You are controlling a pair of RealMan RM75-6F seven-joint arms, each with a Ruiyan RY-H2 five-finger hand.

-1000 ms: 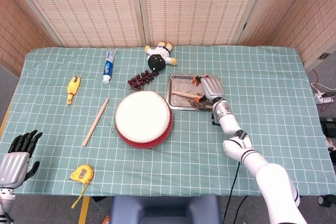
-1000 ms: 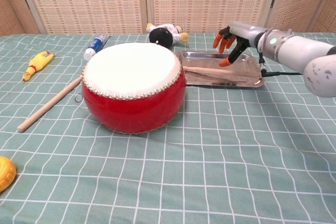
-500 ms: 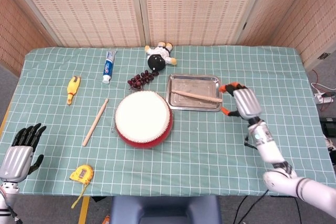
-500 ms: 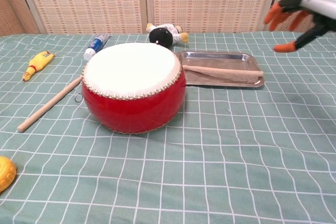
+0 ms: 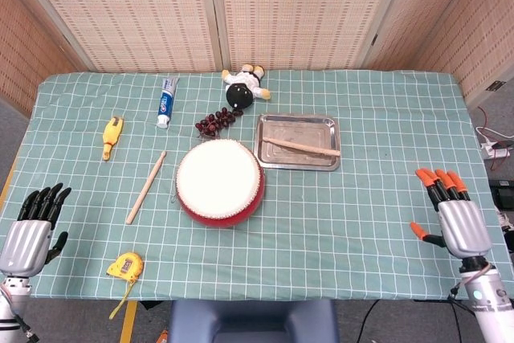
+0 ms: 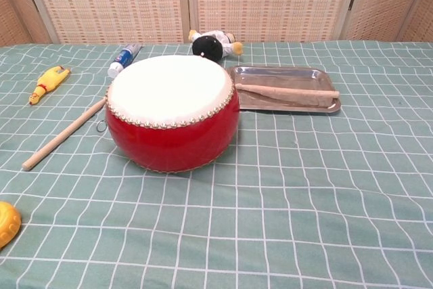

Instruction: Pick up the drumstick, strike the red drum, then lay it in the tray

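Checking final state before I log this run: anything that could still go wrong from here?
Few risks. The drumstick lies diagonally in the tray, its tip at the right rim, so a knock might roll it out. A second stick left of the red drum could confuse a success check.

On my table [image 5: 385, 102]: two wooden drumsticks, one [image 5: 302, 147] in the tray, one [image 5: 146, 187] near the left edge. One red drum [image 5: 219, 181], one steel tray [image 5: 297, 161], one toothpaste tube [image 5: 166, 101], one yellow rubber chicken [image 5: 112, 136], one yellow tape measure [image 5: 125, 267], one penguin plush [image 5: 244, 84], one grape bunch [image 5: 216, 121]. Two hands of mine: left hand [image 5: 28, 230], right hand [image 5: 458, 216].
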